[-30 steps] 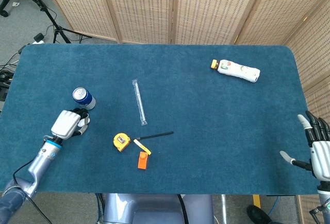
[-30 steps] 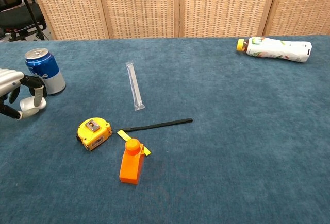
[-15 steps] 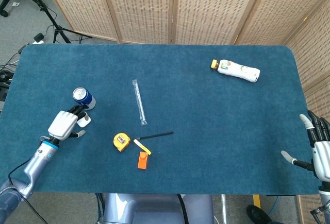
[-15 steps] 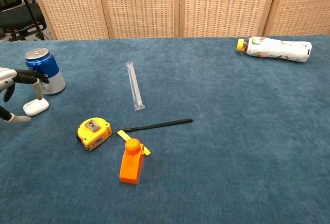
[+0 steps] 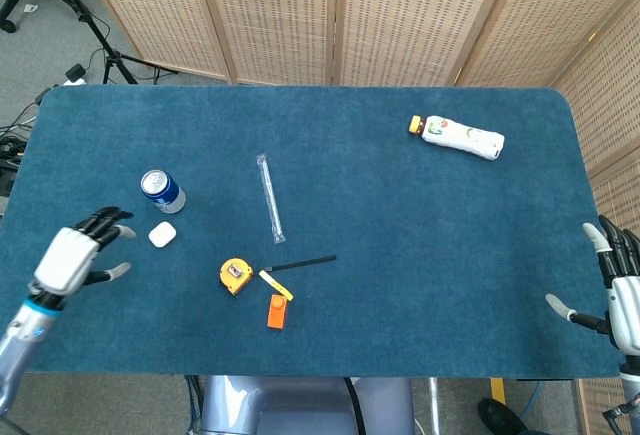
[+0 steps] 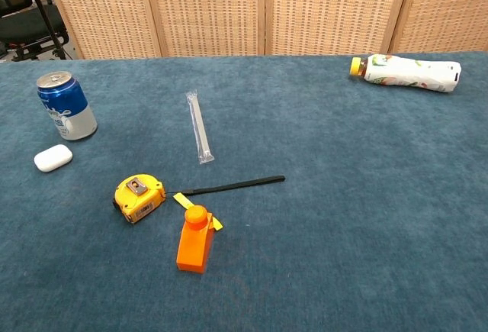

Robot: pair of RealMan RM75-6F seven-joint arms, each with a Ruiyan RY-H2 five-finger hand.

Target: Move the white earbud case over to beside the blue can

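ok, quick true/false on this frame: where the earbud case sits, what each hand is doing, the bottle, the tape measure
1. The earbud case lies on the table close to the can, not touching it. True.
2. The left hand grips the case. False: it holds nothing, fingers spread, off to the side of the case.
3. The bottle stands upright. False: it lies on its side.
4. The right hand is holding nothing. True.
5. The tape measure sits on top of the can. False: it lies on the table.
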